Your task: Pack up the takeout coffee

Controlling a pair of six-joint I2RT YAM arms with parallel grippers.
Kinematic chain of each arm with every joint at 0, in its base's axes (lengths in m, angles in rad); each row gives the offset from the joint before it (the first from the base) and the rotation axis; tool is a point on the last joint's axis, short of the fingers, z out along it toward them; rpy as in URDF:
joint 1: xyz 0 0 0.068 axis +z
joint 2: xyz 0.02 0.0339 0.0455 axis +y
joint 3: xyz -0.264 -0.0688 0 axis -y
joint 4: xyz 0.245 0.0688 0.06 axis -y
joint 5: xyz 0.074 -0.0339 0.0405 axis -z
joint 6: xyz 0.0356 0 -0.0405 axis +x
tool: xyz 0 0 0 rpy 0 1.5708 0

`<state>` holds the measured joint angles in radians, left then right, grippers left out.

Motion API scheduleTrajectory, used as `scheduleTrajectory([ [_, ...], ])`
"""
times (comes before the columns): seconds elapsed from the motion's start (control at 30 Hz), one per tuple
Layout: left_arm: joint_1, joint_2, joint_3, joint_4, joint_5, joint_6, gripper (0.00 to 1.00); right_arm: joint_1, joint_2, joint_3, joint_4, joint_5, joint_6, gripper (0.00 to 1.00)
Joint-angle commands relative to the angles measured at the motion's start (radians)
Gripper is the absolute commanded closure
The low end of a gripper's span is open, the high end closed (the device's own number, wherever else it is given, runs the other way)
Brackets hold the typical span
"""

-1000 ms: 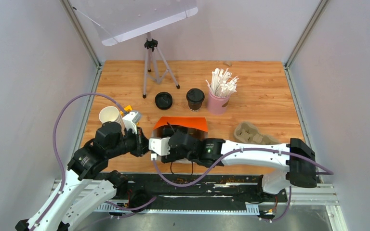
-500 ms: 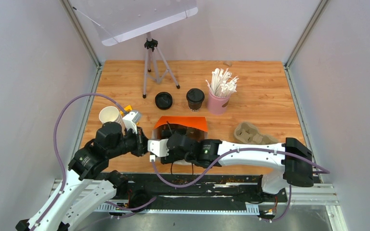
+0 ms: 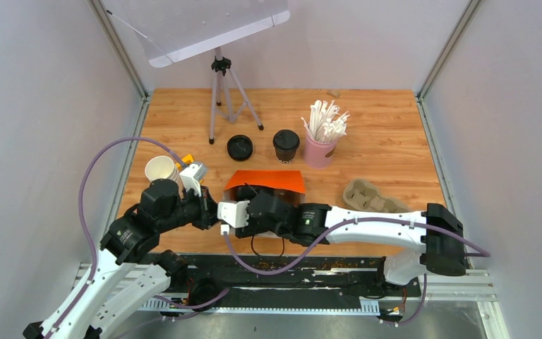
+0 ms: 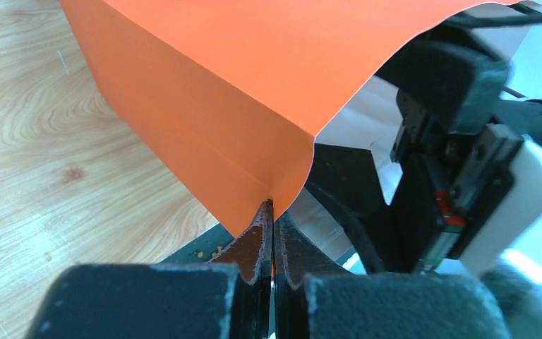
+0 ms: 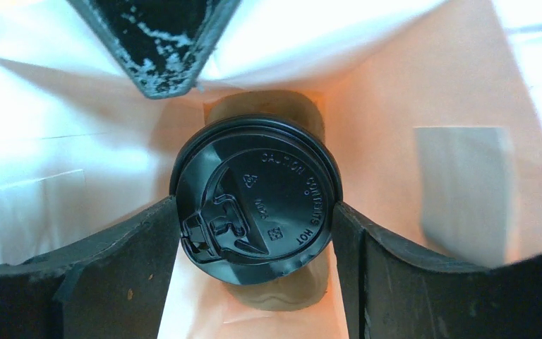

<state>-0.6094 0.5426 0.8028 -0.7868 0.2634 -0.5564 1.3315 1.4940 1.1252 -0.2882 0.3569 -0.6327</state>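
An orange paper bag stands open near the table's front, and its outer wall fills the left wrist view. My left gripper is shut on the bag's rim and holds it open. My right gripper reaches down inside the bag. Its fingers press both sides of a takeout cup with a black lid, which is above brown pulp at the bag's bottom. A second lidded cup stands behind the bag. An open white cup stands at the left, and a loose black lid lies nearby.
A pink cup of white straws stands right of the second cup. A brown pulp tray lies right of the bag. A tripod with a clear panel stands at the back.
My right arm shifted slightly left and then back. The bag, the left gripper and the other things have not moved.
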Motion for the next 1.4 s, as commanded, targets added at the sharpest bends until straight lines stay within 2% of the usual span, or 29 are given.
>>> scheduleTrajectory([
  [0.0, -0.004, -0.005, -0.004, 0.03, 0.001, -0.006, 1.0, -0.01, -0.041, -0.019, 0.085, -0.006, -0.018, 0.29],
  [0.57, -0.004, 0.011, 0.002, 0.033, -0.011, -0.024, 1.0, -0.061, 0.036, -0.064, 0.25, -0.044, -0.024, 0.28],
  [0.8, -0.004, 0.026, 0.013, 0.016, -0.02, -0.018, 1.0, -0.075, 0.048, -0.078, 0.246, -0.048, -0.016, 0.28],
  [1.07, -0.005, 0.033, 0.036, -0.008, -0.072, 0.002, 1.0, -0.083, -0.024, 0.012, 0.071, -0.093, -0.027, 0.28],
  [1.37, -0.005, 0.03, 0.037, -0.021, -0.072, 0.064, 1.0, -0.094, -0.101, -0.001, -0.074, -0.106, -0.106, 0.27],
])
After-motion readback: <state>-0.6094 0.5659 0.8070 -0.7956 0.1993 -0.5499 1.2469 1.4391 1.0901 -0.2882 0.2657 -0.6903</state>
